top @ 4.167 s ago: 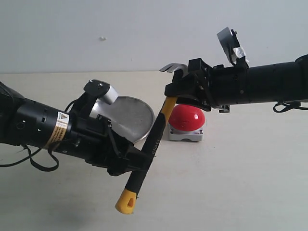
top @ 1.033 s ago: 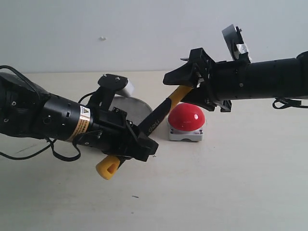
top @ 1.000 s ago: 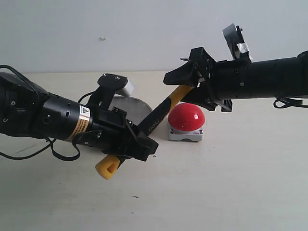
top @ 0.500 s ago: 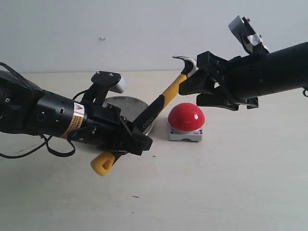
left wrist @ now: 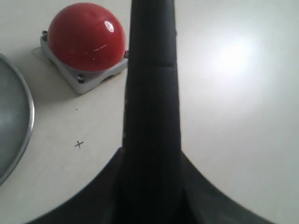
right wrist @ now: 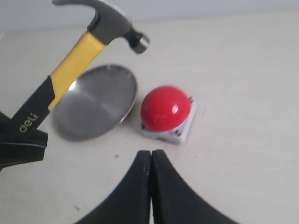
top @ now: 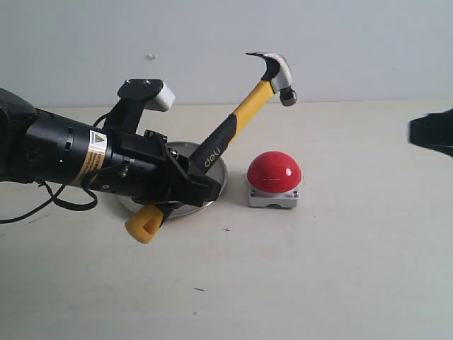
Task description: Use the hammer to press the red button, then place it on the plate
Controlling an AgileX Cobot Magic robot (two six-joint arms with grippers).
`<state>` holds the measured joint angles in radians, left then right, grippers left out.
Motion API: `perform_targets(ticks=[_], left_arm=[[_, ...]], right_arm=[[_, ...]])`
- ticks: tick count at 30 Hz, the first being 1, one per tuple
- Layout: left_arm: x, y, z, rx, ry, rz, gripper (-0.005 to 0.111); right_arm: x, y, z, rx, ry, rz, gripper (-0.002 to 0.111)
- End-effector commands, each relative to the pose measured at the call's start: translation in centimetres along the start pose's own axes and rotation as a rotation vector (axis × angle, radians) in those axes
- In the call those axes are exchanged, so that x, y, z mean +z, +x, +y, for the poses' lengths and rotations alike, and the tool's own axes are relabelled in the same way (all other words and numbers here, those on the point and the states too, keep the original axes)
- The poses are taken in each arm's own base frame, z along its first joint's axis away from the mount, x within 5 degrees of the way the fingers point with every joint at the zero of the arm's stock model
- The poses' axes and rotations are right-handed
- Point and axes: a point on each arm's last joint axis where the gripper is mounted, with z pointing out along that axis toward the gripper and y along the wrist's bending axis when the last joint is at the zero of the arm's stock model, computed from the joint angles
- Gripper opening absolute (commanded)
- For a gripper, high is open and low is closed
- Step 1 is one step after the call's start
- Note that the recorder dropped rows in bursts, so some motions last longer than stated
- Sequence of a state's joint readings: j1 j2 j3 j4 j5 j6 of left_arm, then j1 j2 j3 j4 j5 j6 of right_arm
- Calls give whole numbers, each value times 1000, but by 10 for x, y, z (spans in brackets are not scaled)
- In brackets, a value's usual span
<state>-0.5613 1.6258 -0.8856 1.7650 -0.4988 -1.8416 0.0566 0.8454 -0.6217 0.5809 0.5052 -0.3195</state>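
My left gripper (top: 195,185) is shut on the black handle of the hammer (top: 233,127), which slants up to the right; its steel head (top: 277,71) hangs in the air above the red button (top: 274,172). The yellow looped end (top: 144,224) sticks out below the gripper. In the left wrist view the handle (left wrist: 150,93) fills the middle, with the red button (left wrist: 86,37) beside it. The plate (top: 216,168) lies behind the left arm, left of the button. My right gripper (right wrist: 151,156) is shut and empty, drawn back to the right edge (top: 432,132).
The pale tabletop (top: 340,269) stretches in front and to the right of the button. A plain wall (top: 212,42) rises behind the table. A small pen cross (left wrist: 79,144) is marked on the table near the plate's rim (left wrist: 28,121).
The right gripper let go of the hammer's neck and withdrew to the right edge. The left arm swung the hammer more upright, lifting its head above the button.
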Motion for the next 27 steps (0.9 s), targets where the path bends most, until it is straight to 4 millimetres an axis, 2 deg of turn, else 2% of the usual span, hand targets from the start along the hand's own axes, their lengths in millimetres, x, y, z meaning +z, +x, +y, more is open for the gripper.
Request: perform_targets(ticks=[1, 5, 8, 11, 15, 23, 27], left_arm=[[-15, -14, -9, -14, 18, -67, 0], [-21, -17, -13, -27, 27, -84, 0], [-23, -18, -14, -47, 28, -89, 0], [-23, -18, -13, -61, 23, -91, 0], [-23, -19, -12, -80, 9, -99, 0], [-26, -20, -13, -79, 12, -106, 0], [-25, -20, -13, -78, 13, -104, 0]], right_arm=[[-53, 27, -1, -39, 61, -243, 0], [-91, 55, -2, -72, 98, -394, 0], [-112, 74, -4, -68, 119, -483, 0], [-125, 84, -4, -37, 108, -557, 0], [-124, 86, -5, -16, 108, -522, 0], [-132, 74, -8, -162, 195, -682, 0], [-124, 73, -10, -215, 195, -790, 0]])
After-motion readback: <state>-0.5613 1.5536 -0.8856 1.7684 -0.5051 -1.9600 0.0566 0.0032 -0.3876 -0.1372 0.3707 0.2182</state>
